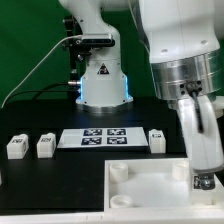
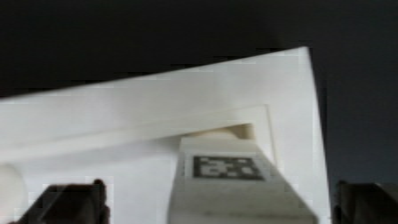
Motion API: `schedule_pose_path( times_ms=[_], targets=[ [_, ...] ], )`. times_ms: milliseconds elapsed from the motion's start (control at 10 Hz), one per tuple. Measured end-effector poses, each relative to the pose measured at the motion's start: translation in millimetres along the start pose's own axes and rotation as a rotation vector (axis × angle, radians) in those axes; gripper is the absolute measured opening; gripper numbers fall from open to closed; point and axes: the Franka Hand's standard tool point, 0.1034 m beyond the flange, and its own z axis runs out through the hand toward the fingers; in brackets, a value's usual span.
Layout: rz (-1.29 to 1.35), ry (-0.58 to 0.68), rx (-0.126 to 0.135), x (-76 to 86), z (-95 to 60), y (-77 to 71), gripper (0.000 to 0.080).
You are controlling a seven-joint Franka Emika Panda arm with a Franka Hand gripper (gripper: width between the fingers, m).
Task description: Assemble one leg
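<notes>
A leg [image 2: 226, 190], a small white block with a black-and-white marker, stands at the corner of the large white panel [image 2: 125, 120]. My gripper [image 2: 217, 205] is open around this leg, with a clear gap between the leg and each dark fingertip [image 2: 71, 200]. In the exterior view the gripper [image 1: 203, 172] hangs low over the panel's [image 1: 150, 190] corner at the exterior view's right, and the leg [image 1: 203, 183] shows just under it. Three more legs lie on the table: two at the exterior view's left [image 1: 15, 146] [image 1: 45, 146] and one [image 1: 157, 139] beside the marker board.
The marker board [image 1: 100, 136] lies flat in the middle of the black table. The arm's base [image 1: 102, 80] stands behind it. The panel has round corner sockets, three being visible [image 1: 120, 171].
</notes>
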Motion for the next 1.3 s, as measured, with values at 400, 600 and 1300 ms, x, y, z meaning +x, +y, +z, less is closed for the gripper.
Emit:
schedule_pose_path(
  times_ms=[400,600,1300],
  targets=[
    [-0.458,-0.006,-0.015,2.4,-0.4,0.6,0.0649],
    [-0.692,0.002,-0.036,2.1,-0.3,2.6,0.0649],
    [-1.054,0.041,-0.113,-5.5,-2.3,5.4,0.0369]
  ],
)
